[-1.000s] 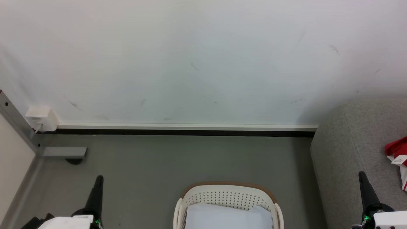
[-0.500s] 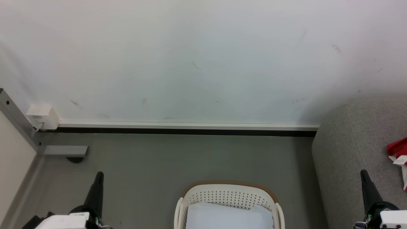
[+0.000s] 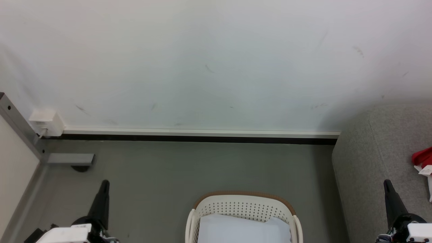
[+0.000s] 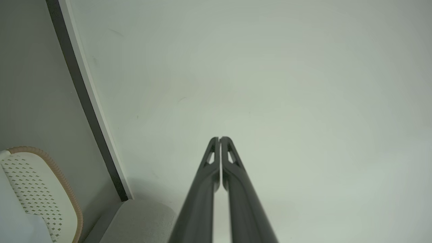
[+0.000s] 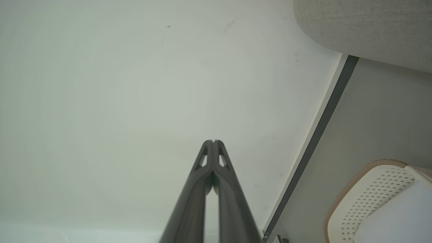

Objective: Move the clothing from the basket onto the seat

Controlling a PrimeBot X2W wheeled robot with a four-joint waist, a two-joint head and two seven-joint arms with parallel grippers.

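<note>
**Head view, read left to right.**

At the far left I see a grey post set against the wall. A small white box sits at the wall's foot beside it, and a grey bracket lies on the floor just below.

My left gripper rises at the lower left over bare floor. Its fingers are pressed together and carry nothing. Its wrist view shows the two tips meeting, aimed at the wall.

A white skirting with a dark strip under it runs along the wall from the box to the sofa.

At bottom centre stands the basket, cut off by the lower edge, with its brown rim toward the wall. A pale cloth lies inside it.

The sofa fills the right side, its rounded end close to the wall.

My right gripper rises at the lower right in front of the sofa's end. Its fingers are also pressed together and empty. Its wrist view shows the tips touching and aimed at the wall, with the sofa at upper right and the basket at lower right.

The clothing lies on the sofa at the right edge, partly cut off. It shows as a red fold with a white label just below. It is out of the basket, and lies beyond my right gripper and apart from it.
</note>
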